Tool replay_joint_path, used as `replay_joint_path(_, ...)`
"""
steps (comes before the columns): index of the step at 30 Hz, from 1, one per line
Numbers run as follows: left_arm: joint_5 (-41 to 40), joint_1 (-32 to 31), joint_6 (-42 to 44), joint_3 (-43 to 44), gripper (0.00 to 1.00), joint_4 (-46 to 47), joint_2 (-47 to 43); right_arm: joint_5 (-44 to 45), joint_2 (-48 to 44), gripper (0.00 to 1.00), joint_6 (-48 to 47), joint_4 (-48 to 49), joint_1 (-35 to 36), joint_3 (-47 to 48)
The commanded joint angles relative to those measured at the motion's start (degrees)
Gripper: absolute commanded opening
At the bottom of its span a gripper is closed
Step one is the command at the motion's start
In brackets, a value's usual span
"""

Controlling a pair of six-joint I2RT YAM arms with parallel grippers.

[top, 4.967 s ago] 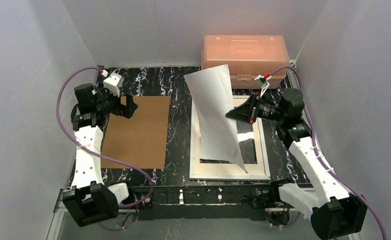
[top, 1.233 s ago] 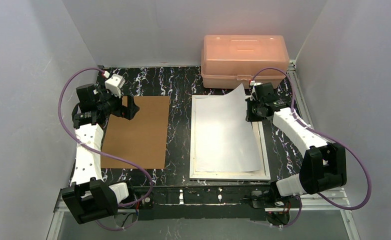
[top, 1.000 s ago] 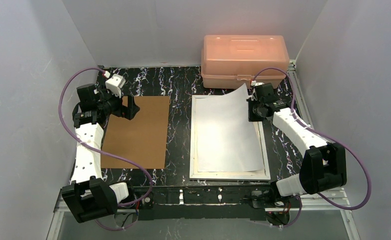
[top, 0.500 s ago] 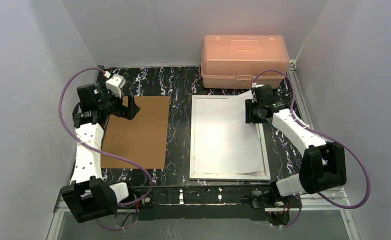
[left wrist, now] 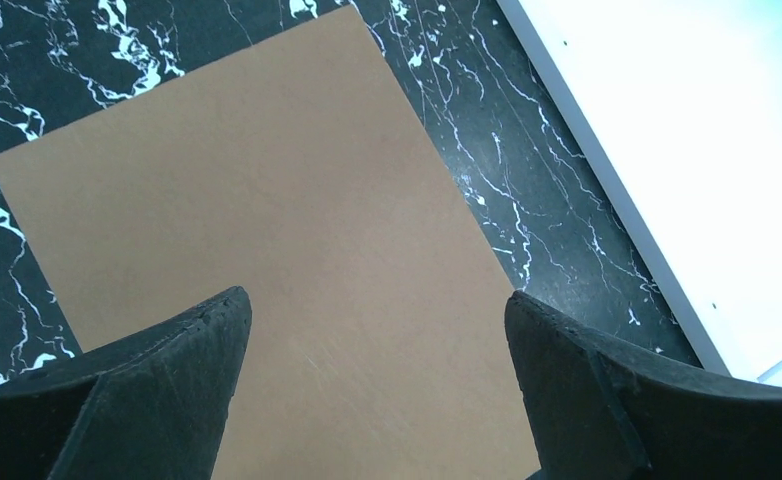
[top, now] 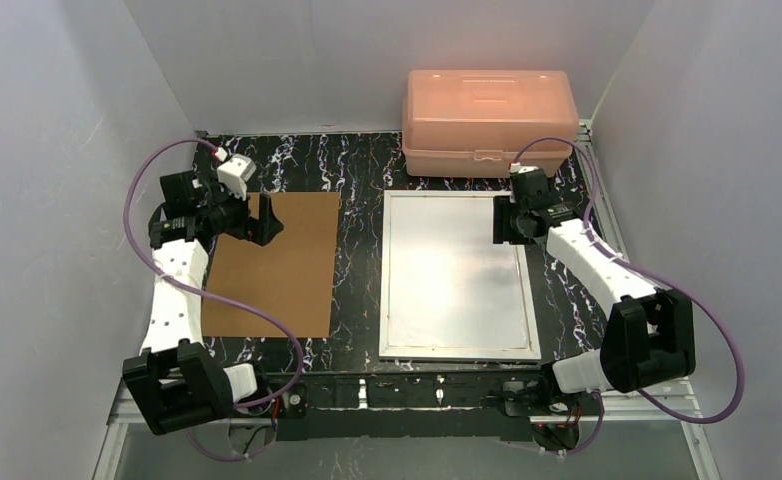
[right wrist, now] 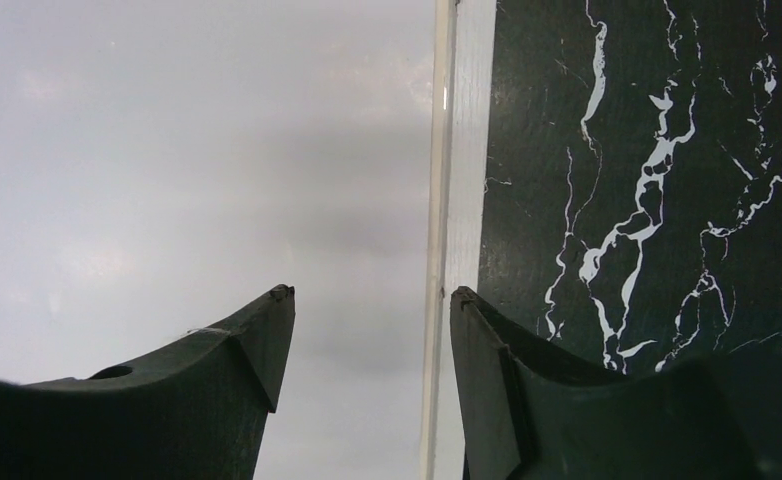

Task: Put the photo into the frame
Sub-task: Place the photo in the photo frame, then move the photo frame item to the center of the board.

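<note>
**Q:** Condition of the left gripper (top: pixel 257 218)?

**A:** Its jaws are spread wide with nothing between them. It is positioned over the far end of the brown board (top: pixel 272 265). The board lies flat on the black marble table (top: pixel 357 170). In the left wrist view, bare board fills the gap between the jaws.

**Q:** Location of the photo (top: pixel 455 270)?

**A:** It lies flat inside the frame (top: pixel 457 352) with its pale side up. The printed side is not visible. The white rim of the frame shows on all four sides of the sheet. The frame lies on the table to the right of the board, and a strip of marble separates the two.

**Q:** Condition of the right gripper (top: pixel 504 222)?

**A:** Its jaws are parted and grip nothing. It is positioned at the right edge of the frame, near the far corner. In the right wrist view, one jaw is over the photo and the other is at the frame's right rim. Sheet and rim both show in the gap between them.

**Q:** Other items?

**A:** A pink plastic box (top: pixel 487 105) stands at the rear of the table with its lid closed, just behind the far edge of the frame.
</note>
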Motion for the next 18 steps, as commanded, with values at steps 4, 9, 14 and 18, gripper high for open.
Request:
replay_joint_path(4,-0.1,0.5,0.5,5.7,0.98,-7.8,4.5,-1.8,-2.6,0.66,6.4,5.1,9.2,0.6)
replay_joint_path(9,-4.8,4.4,3.9,10.7,0.98,-12.4,10.1,-0.8,7.1,0.66,10.2,6.3,24.4,11.0)
replay_joint_path(14,-17.2,9.7,10.9,16.1,0.86,-18.3,17.1,-4.1,19.5,0.70,12.6,7.9,32.7,24.6)
replay_joint_path(18,-22.5,14.1,10.6,19.4,0.71,-20.9,23.1,-6.1,31.1,0.88,13.7,5.2,36.7,36.7)
